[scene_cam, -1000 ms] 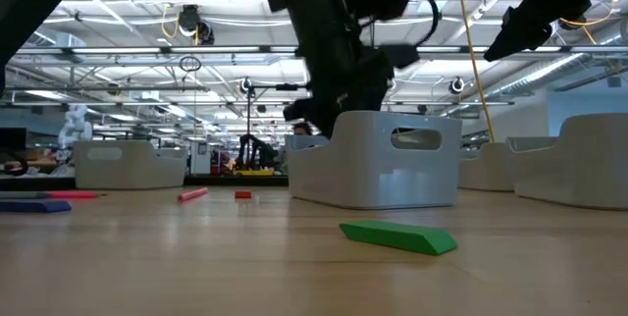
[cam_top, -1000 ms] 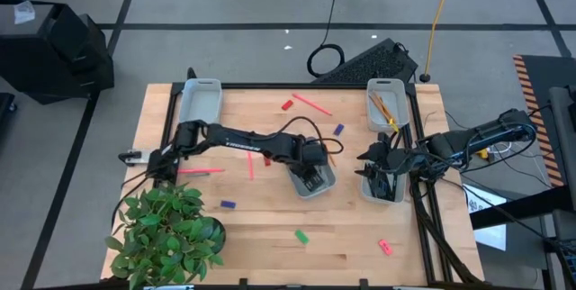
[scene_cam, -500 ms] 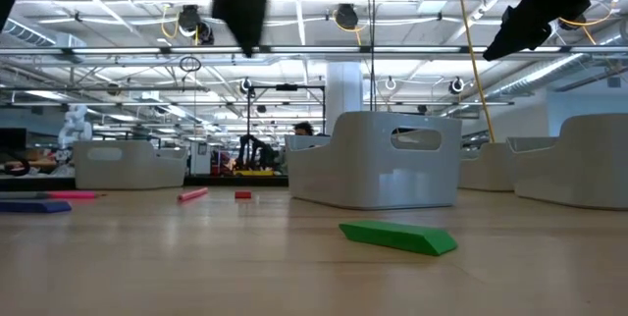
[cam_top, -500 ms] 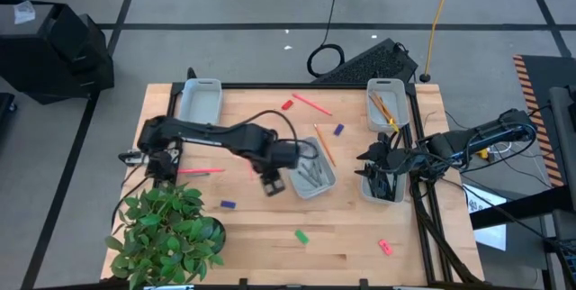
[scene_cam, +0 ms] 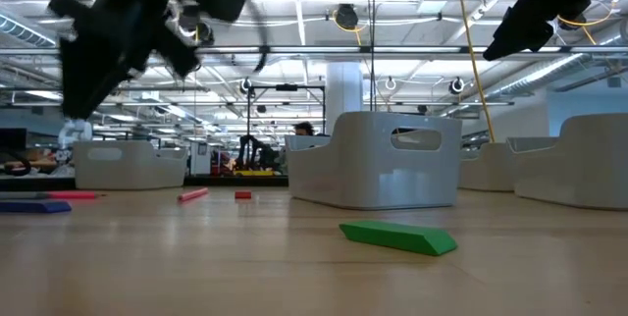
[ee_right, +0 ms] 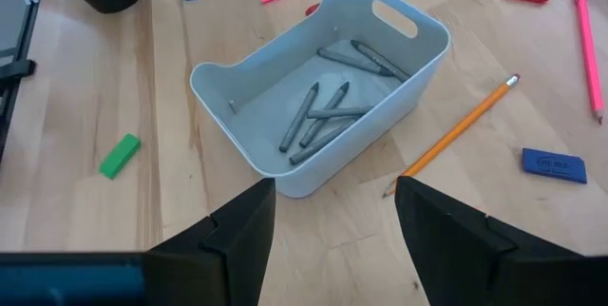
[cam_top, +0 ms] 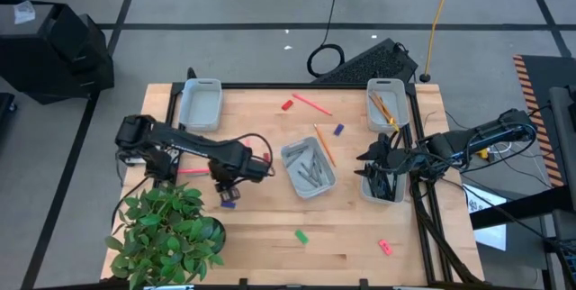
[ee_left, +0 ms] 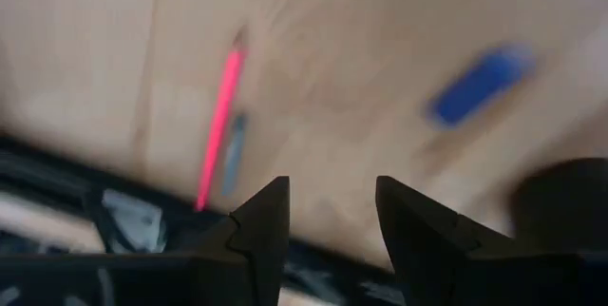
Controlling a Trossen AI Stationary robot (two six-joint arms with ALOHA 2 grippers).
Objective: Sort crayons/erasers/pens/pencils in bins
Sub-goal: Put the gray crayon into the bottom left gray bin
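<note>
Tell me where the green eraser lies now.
In the high view, the green eraser lies on bare table near the front edge, in front of the middle bin of crayons, left of the pink eraser.

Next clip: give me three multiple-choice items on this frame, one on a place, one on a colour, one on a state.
1. Where is the left gripper?
A. over the middle bin
B. above the blue eraser by the plant
C. over the far-left bin

2. What colour is the eraser nearest the table's front edge, right of centre?
A. pink
B. blue
C. purple

3. What does the middle bin hold?
A. nothing
B. pencils
C. grey crayons

Key: 1 B, the high view shows it there. 2 A, the pink eraser lies there. 3 C, the right wrist view shows grey sticks inside.
</note>
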